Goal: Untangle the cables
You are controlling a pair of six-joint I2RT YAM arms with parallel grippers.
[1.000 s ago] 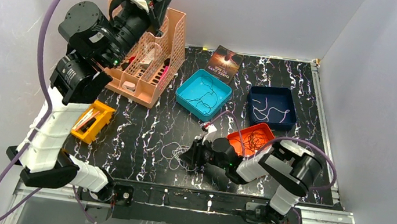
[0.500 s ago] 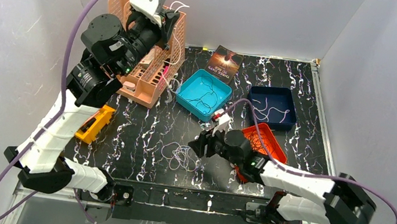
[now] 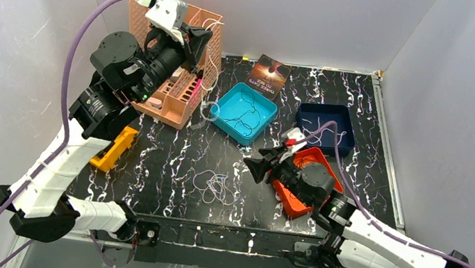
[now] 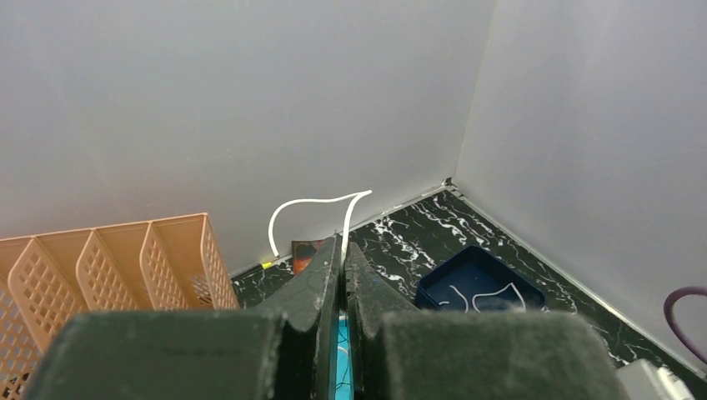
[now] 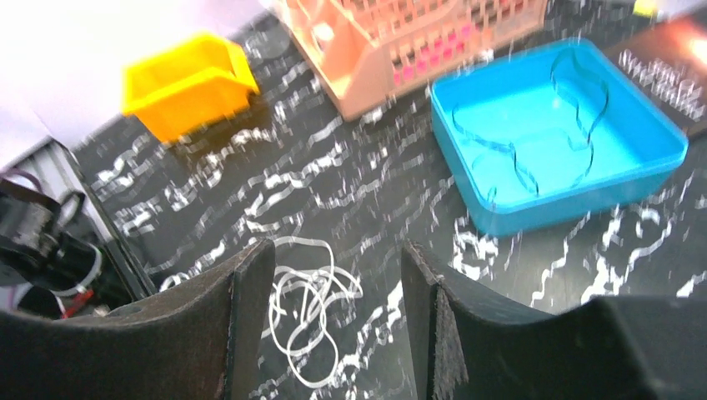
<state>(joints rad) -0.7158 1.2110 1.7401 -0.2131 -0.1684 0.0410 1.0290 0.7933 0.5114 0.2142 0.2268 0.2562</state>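
left claw (image 4: 342,250) pinched shut on a white cable (image 4: 310,202), up high by the basket (image 4: 100,258) | right claw (image 5: 335,258) gaping, empty | white tangle of cables (image 5: 310,310) loose on desk (image 5: 208,200), dead ahead and below it, right arm nearer

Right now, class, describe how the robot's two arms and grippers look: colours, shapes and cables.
The left arm and right arm share white link shells and black cylindrical joints. A thick purple hose runs along each. The left gripper and right gripper each carry two black tapering fingers. A white block tops the left wrist.
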